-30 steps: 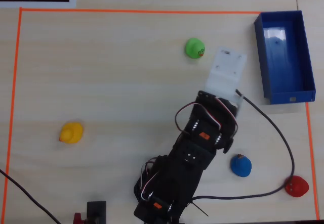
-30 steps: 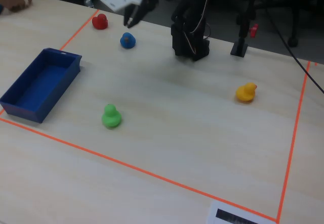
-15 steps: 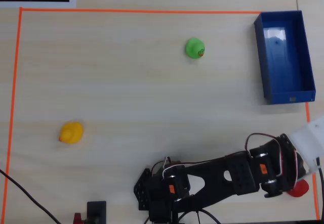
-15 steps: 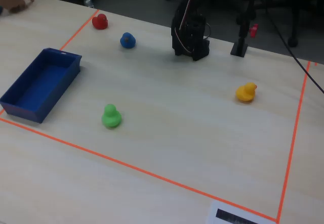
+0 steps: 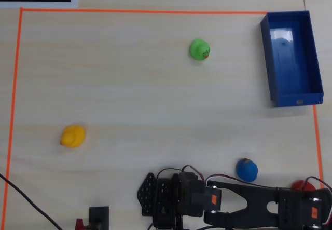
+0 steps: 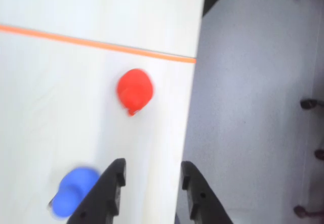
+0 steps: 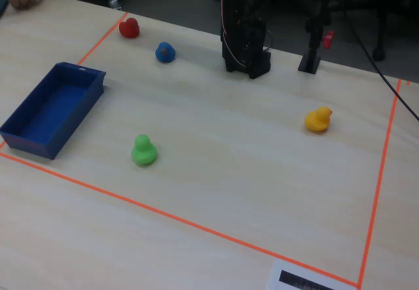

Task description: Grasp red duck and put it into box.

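Observation:
The red duck [image 6: 134, 90] lies on the table close to the orange tape corner, ahead of my gripper [image 6: 153, 166] in the wrist view. The gripper is open, its two black fingers [image 6: 114, 186] apart over bare table with nothing between them. In the overhead view the red duck [image 5: 301, 184] peeks out beside the arm [image 5: 259, 209] at the bottom right. The fixed view shows the red duck [image 7: 129, 27] at the far left corner. The blue box [image 5: 290, 58] stands at the top right in the overhead view, and the same box [image 7: 52, 110] sits at the left in the fixed view.
A blue duck [image 6: 76, 191] lies just left of the left finger; that blue duck [image 5: 247, 170] is near the red one. A green duck [image 5: 199, 49] and a yellow duck [image 5: 72, 136] sit farther off. Orange tape [image 6: 101, 43] and the table edge [image 6: 195, 107] border the red duck.
The arm has swung from pointing toward the box and green duck round to the right, then down along the table's near edge beside the red duck. The ducks have not moved.

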Available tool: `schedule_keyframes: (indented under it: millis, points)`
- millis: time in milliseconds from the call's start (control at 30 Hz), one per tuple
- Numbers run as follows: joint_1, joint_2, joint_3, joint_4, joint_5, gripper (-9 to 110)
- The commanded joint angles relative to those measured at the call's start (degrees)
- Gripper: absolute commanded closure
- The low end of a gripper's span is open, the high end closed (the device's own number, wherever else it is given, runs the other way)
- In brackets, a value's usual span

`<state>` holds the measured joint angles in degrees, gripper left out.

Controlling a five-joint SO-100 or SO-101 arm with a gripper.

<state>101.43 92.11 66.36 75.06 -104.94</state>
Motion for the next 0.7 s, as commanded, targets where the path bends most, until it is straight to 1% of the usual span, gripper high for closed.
schedule_keyframes:
  millis: [0,67,200,400,667]
  points:
    - [2.37,-4.39,-5.1,-3.08,-0.09,86]
    - [2.72,-6.77,-3.96,-4.48,-0.44,83]
    - [2.72,-9.32,-0.62,-2.55,-3.78,69]
    - [0.88,-9.67,2.81,-0.09,-4.75,67]
    - [0.53,-15.21,5.89,-6.86,-5.19,66]
